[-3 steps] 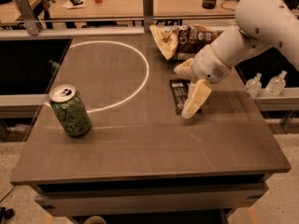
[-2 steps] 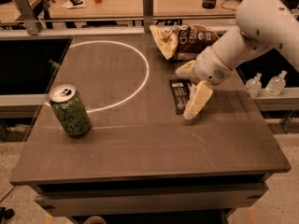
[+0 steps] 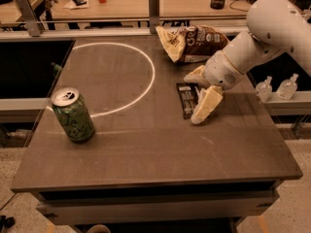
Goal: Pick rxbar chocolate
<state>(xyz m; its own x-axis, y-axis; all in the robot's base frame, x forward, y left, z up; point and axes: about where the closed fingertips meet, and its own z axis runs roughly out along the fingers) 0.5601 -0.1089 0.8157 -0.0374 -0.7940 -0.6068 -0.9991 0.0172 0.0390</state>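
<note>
The rxbar chocolate (image 3: 186,99) is a small flat black bar with white lettering. It lies on the dark table right of centre, just below the chip bag. My gripper (image 3: 192,99) comes in from the right on a white arm, low over the table and open. One cream finger (image 3: 195,75) is on the bar's far side. The other finger (image 3: 206,104) is on its near right side and covers part of the bar's right edge. The bar lies flat on the table between the two fingers.
A cream-and-brown chip bag (image 3: 189,43) lies behind the bar. A green can (image 3: 73,114) stands at the left front. A white circle (image 3: 146,84) is marked on the table (image 3: 155,154). Two small bottles (image 3: 277,87) stand off the right edge.
</note>
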